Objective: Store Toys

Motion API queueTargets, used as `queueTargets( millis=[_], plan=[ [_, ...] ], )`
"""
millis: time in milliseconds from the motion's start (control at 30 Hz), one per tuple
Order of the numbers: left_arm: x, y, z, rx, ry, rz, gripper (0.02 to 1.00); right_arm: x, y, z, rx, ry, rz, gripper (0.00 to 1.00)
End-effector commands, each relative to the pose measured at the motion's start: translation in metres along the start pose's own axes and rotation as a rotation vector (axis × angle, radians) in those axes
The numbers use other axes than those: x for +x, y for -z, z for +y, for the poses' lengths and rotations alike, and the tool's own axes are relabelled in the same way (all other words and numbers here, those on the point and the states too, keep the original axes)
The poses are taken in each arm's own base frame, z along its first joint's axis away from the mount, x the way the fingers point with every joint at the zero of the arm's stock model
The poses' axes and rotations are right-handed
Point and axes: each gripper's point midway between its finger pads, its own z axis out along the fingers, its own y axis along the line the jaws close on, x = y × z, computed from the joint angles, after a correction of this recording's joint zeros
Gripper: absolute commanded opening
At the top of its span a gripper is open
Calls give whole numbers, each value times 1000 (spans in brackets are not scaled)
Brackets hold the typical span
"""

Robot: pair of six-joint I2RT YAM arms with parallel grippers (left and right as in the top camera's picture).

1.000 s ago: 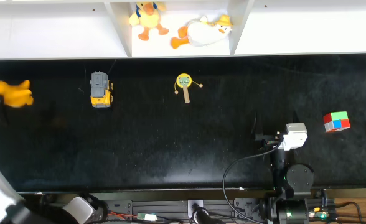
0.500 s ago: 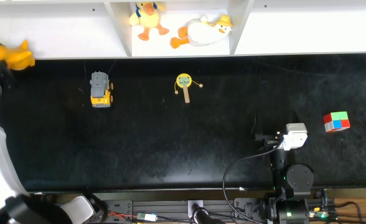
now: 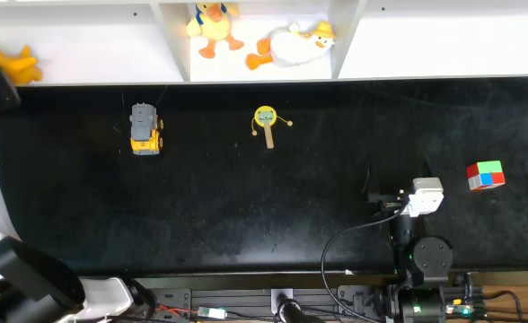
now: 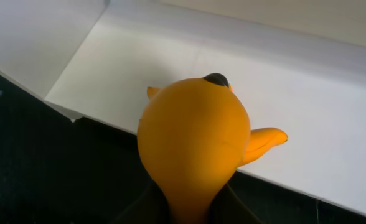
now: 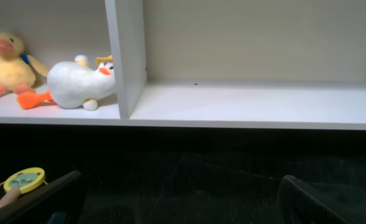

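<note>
Left gripper (image 4: 189, 210) pinching smooth orange rubber duck-like toy (image 4: 192, 140) by its base. Toy's long axis in line with fingers, pointing into shelf. Toy hangs over front lip of white shelf's left compartment (image 4: 332, 137), compartment floor just ahead. Judgement: advance, lower, release. Right gripper (image 5: 183, 202) spread, empty, parked well apart at table's right, nearer multicolour cube (image 3: 485, 175).
</note>
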Motion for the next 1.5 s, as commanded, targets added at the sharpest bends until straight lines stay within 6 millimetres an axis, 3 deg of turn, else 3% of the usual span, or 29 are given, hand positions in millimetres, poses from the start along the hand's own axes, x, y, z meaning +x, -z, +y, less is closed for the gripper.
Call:
queueTargets(
  millis=[33, 500, 1000, 1500],
  plan=[
    [-11, -10, 3, -16, 7, -6, 169, 3, 0, 1, -5, -7, 0, 996],
    [-11, -33, -19, 23, -21, -11, 185, 3, 0, 1, -5, -7, 0, 993],
    [-13, -36, -20, 24, -26, -24, 224, 3, 0, 1, -5, -7, 0, 996],
    [-15, -44, -36, 41, -49, -32, 229, 3, 0, 1, -5, -7, 0, 996]
  ],
)
